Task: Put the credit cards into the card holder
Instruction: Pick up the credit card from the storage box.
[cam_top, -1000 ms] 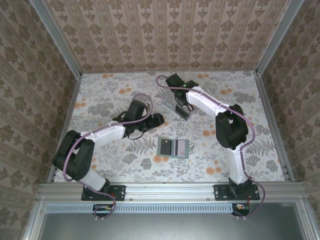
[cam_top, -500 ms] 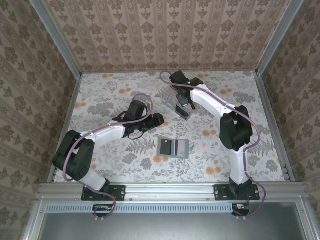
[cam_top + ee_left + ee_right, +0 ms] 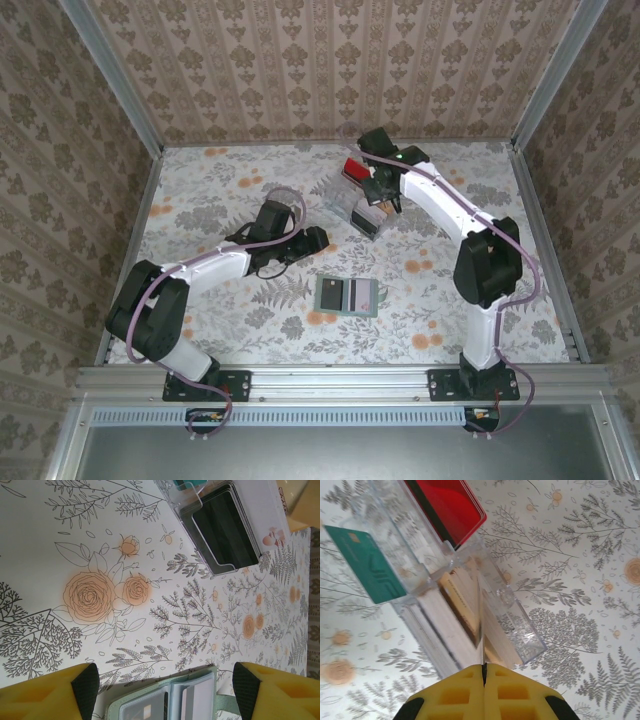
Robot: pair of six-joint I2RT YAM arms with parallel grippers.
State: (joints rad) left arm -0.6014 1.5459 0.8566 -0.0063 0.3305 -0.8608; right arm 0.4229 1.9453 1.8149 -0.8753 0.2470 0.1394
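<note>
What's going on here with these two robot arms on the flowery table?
The right end effector is shut on a thin credit card, held edge-on over the clear tray. The left end effector hangs open near the card holder, which lies open on the table.

And here are the two slim white arms, left arm (image 3: 205, 268) and right arm (image 3: 437, 200), each broken up by chunky black joints (image 3: 150, 320) and bolted down on black base plates (image 3: 205, 383). A mauve cable (image 3: 283, 190) trails along each. Up close, the left gripper (image 3: 165, 692) shows yellow fingers tipped in black. The right gripper (image 3: 483, 672) has the same yellow, moulded with square recesses.
</note>
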